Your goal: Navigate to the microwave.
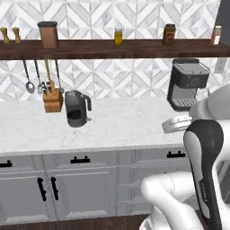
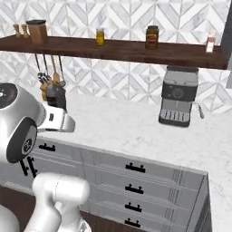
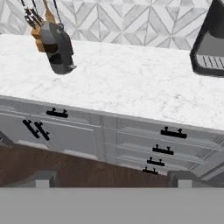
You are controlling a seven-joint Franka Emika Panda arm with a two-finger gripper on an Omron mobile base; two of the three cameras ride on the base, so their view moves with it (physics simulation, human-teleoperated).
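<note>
Marble-white worktop [image 1: 121,126] runs across all three views, and the base faces it square on, with grey cabinets and drawers [image 2: 136,181] below. At about ten o'clock on the worktop in the left base view stands a dark kettle [image 1: 77,108], just beside a wooden knife block [image 1: 53,99] that sits under hanging utensils [image 1: 30,81], presumably kept there within easy reach of the wall hooks. At two o'clock sits a grey espresso machine [image 1: 186,84], pushed back against the patterned tile wall. A dark wooden shelf [image 1: 112,48] above carries a brown canister [image 1: 48,34] and several jars [image 1: 169,34], lined up along its length. The microwave is not among the appliances on this stretch of worktop, so by my judgement the base must drive on or turn before the task is met; which way, these pictures do not tell. The arm is folded close over the base, probably tucked for travel, and the hand looks down over the drawers. The claw [image 3: 113,183] shows two small dark fingertips [image 3: 43,178] set wide apart at six o'clock in the hand view, parted and holding nothing.
</note>
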